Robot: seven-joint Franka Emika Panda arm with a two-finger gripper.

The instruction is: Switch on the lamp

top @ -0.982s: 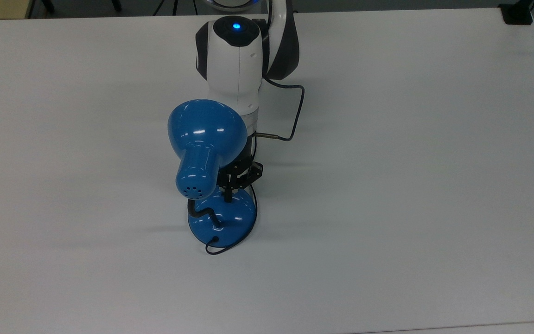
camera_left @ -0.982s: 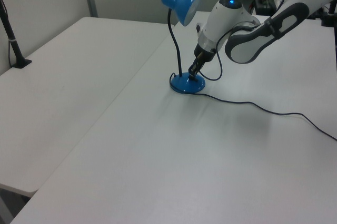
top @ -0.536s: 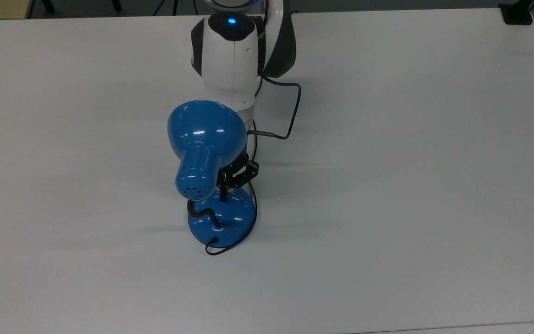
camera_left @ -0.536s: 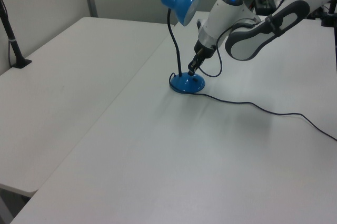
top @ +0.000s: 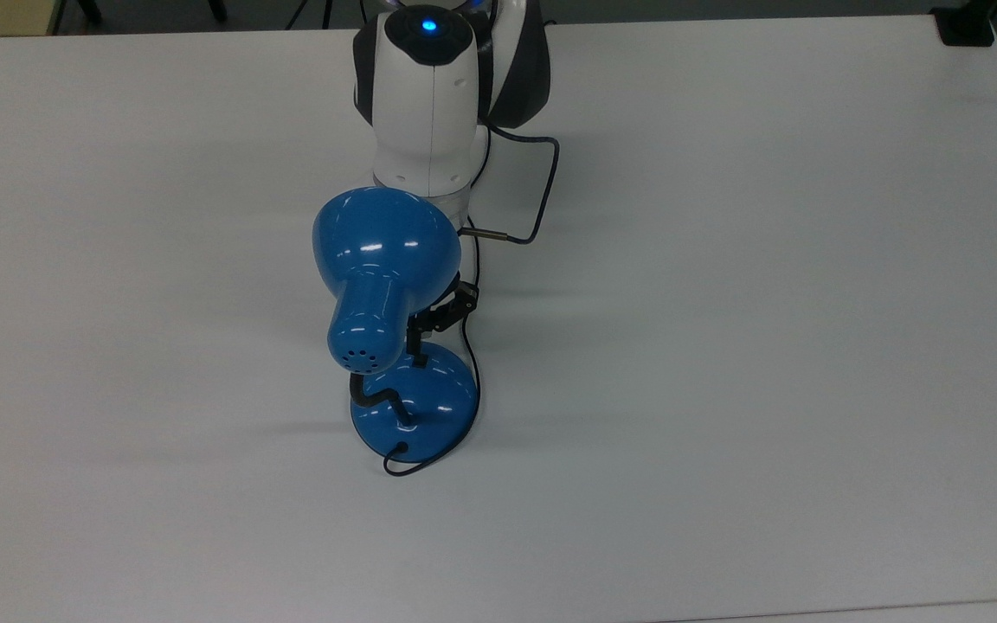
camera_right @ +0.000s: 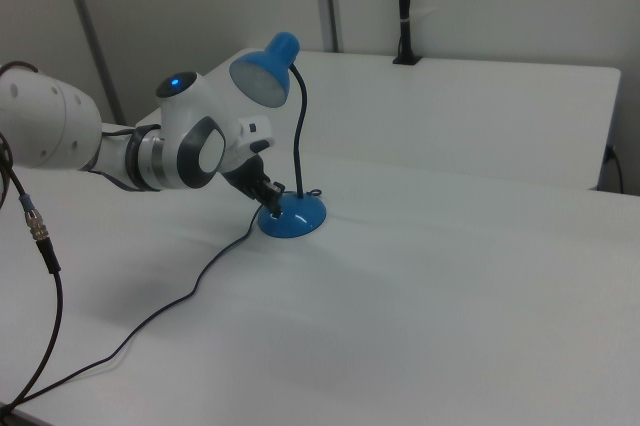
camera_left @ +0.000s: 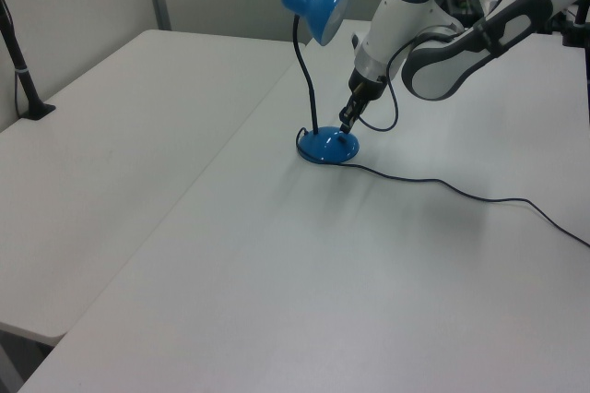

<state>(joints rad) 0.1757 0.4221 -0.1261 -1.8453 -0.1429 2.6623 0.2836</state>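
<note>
The lamp stands on the white table [top: 723, 346], with a glossy blue dome shade [top: 386, 242], a black bendy neck [camera_left: 304, 70] and a round blue base [top: 429, 407]. In the left view the base [camera_left: 327, 147] sits mid-table; in the right view I see the base [camera_right: 295, 216] and the shade [camera_right: 265, 66]. My gripper [top: 415, 344] is shut and hangs just above the base's far edge in the top view, partly under the shade. I see the gripper [camera_left: 347, 125] beside the neck, and the gripper [camera_right: 270, 204] at the right view's left of the base. No glow shows under the shade.
The lamp's thin black cord [camera_left: 442, 185] trails over the table toward the left view's right. A loose cable with a plug [camera_right: 35, 231] hangs at the right view's left. A black clamped post [camera_left: 23, 79] stands at the table's far edge.
The gripper's tip has lifted off the lamp's base and drawn back toward the top view's top. The lamp itself has not moved.
</note>
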